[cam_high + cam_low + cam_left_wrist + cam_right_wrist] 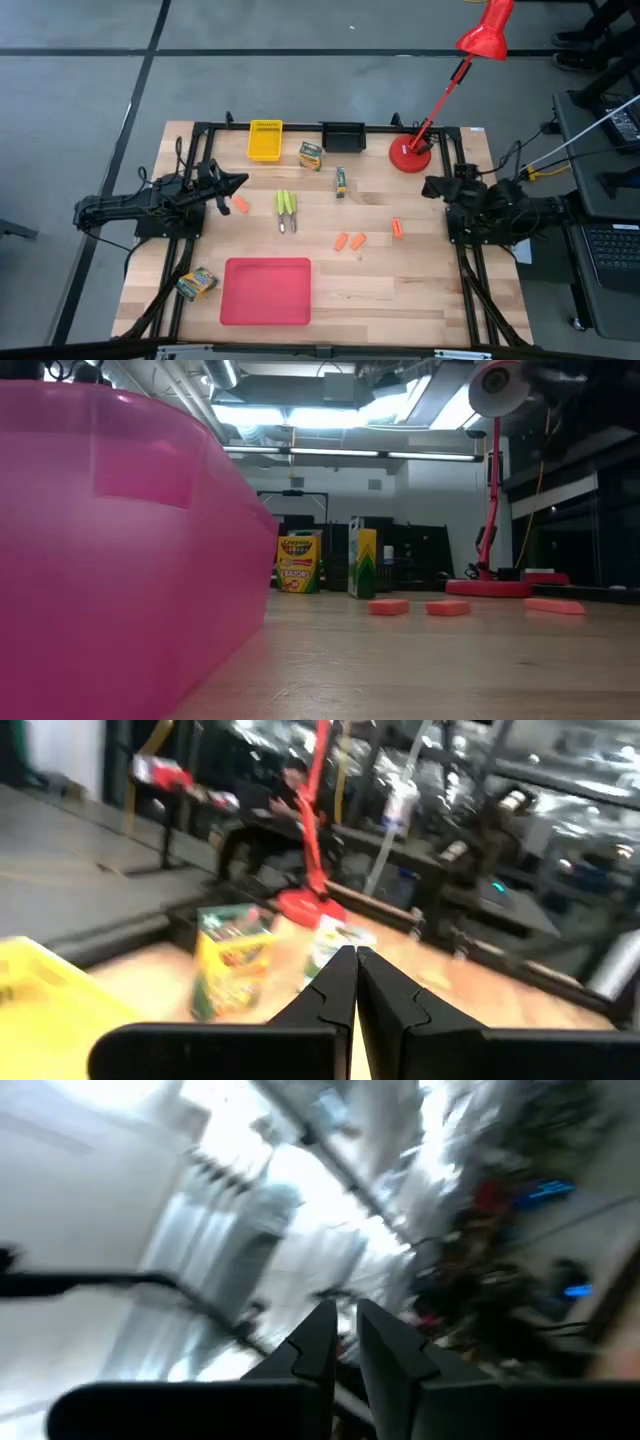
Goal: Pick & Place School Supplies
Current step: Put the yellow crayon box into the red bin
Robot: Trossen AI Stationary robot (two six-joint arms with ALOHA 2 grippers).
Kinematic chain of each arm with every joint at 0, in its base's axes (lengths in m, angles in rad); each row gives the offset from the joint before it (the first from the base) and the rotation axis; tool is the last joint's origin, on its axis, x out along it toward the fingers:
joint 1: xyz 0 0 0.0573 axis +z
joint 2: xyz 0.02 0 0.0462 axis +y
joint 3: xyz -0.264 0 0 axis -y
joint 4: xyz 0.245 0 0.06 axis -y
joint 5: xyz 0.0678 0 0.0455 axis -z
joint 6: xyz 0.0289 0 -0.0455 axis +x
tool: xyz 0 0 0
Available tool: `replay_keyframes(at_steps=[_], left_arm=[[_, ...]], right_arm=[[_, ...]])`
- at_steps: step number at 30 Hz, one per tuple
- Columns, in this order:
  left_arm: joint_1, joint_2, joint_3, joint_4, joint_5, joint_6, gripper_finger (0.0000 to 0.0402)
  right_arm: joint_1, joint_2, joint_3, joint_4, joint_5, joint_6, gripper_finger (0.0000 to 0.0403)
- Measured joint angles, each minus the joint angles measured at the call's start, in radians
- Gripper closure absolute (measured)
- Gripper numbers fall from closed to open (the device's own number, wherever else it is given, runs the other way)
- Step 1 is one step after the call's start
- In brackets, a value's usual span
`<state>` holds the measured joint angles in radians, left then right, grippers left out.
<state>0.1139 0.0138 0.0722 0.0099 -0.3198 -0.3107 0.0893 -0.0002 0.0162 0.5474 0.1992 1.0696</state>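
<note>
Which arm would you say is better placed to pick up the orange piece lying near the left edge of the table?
Probably the left. The left gripper hangs just beside that orange piece, fingers together. The right gripper waits across the table by the red lamp, much farther off.

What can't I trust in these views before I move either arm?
- Low view: the red tray fills the left, hiding whatever lies behind it.
- Right wrist view: aimed off the table; no supplies show.
- High view: the slim green implements are too small to show fine detail.
- Left wrist view: the crayon box print is blurred.
</note>
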Motion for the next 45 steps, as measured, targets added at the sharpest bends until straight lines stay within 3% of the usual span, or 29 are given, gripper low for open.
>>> replay_keyframes(at_steps=[4, 6, 10, 12, 18, 22, 27, 33, 37, 45], left_arm=[[-0.002, 0.0, 0.0, 0.081, -0.003, -0.286, 0.0395], [0.002, 0.0, 0.0, 0.103, -0.077, -0.349, 0.0395], [0.005, -0.003, 0.0, 0.153, -0.127, -0.767, 0.0396], [0.008, 0.008, 0.002, 0.202, -0.138, -0.85, 0.0397], [0.003, 0.009, 0.0, 0.122, -0.031, -0.719, 0.0397], [0.006, 0.013, 0.0, 0.115, -0.186, -0.886, 0.0392], [-0.022, 0.056, 0.0, 0.359, -0.15, -0.665, 0.0391], [-0.073, 0.222, 0.0, 0.821, 0.142, -0.534, 0.0397], [-0.108, 0.384, 0.014, 1.071, 0.168, -0.503, 0.0398], [-0.114, 0.666, 0.176, 1.119, 0.142, -0.337, 0.0389]], right_arm=[[0.03, 0.006, 0.001, 0.1, 0.06, -0.086, 0.0355], [0.039, 0.014, 0.001, 0.105, 0.101, -0.14, 0.0355], [0.042, 0.037, 0.001, 0.106, 0.126, -0.179, 0.0355], [0.042, 0.049, 0.001, 0.105, 0.119, -0.196, 0.0355], [0.042, 0.061, 0.001, 0.11, 0.131, -0.213, 0.0355], [0.042, 0.061, 0.001, 0.124, 0.127, -0.19, 0.0355], [0.042, 0.061, 0.005, 0.198, 0.066, -0.207, 0.0355], [0.042, 0.07, 0.068, 0.21, -0.016, -0.291, 0.0355], [0.042, 0.096, 0.115, 0.21, -0.028, -0.365, 0.0355], [0.042, 0.179, 0.172, 0.207, -0.011, -0.388, 0.0355]])
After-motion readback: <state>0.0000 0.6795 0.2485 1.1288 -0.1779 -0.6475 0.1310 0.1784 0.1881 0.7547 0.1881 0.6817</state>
